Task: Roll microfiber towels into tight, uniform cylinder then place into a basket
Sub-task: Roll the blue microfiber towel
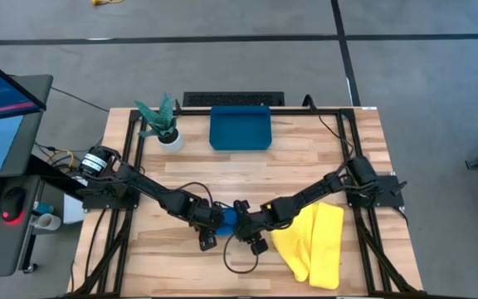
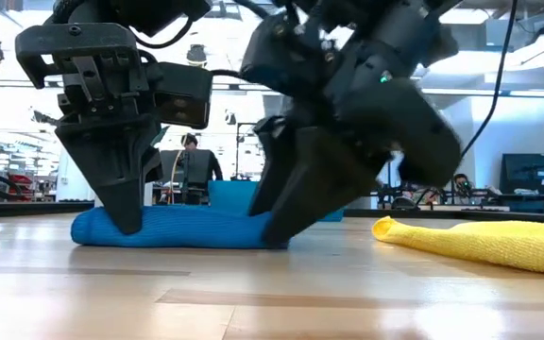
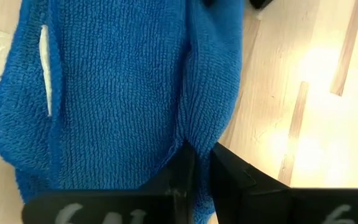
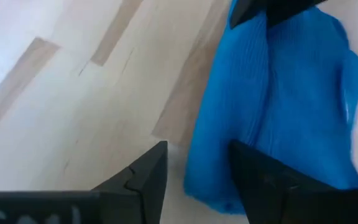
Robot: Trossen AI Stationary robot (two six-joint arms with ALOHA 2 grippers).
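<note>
Both arms angled inward (low), grippers at blue towel (image 1: pixel 226 218)

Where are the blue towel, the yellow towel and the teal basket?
blue towel (image 2: pixel 173 229): low view, middle of the roll.
yellow towel (image 1: pixel 326 241): high view, middle of the cloth.
basket (image 1: pixel 239 129): high view, bare floor.

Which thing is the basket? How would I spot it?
Look at the wooden table, along its far edge. Beside the little potted plant sits the basket: a shallow rectangular tray, the only hard teal-blue thing, unlike the soft blue towel and yellow towel.
</note>
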